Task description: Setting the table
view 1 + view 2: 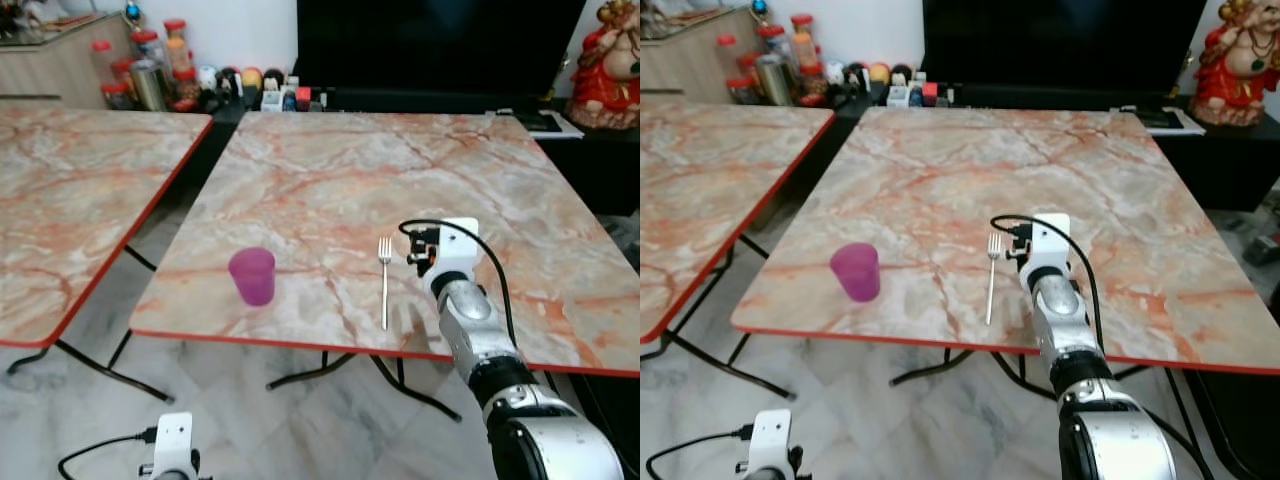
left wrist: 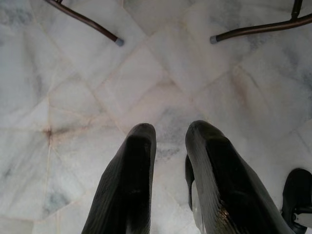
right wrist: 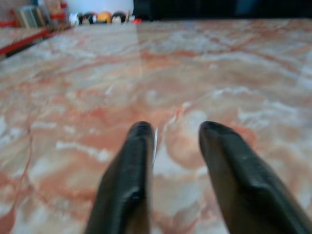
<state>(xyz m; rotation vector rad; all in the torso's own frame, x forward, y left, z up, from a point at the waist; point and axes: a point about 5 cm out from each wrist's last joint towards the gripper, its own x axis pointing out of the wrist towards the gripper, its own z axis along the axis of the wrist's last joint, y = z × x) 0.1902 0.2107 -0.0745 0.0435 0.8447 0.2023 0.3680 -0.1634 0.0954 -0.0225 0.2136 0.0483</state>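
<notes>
Purple cup [image 1: 252, 275] upright on table [image 1: 330, 170], contents unclear; fork [image 1: 384, 283] nearby.

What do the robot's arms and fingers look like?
The right arm is shiny silver and round, with a black joint band, a white boxy camera block at the wrist and a thin black cable looping over it. Each gripper has two long, finely ridged black fingers. The left arm has a white block and black cable too.
</notes>
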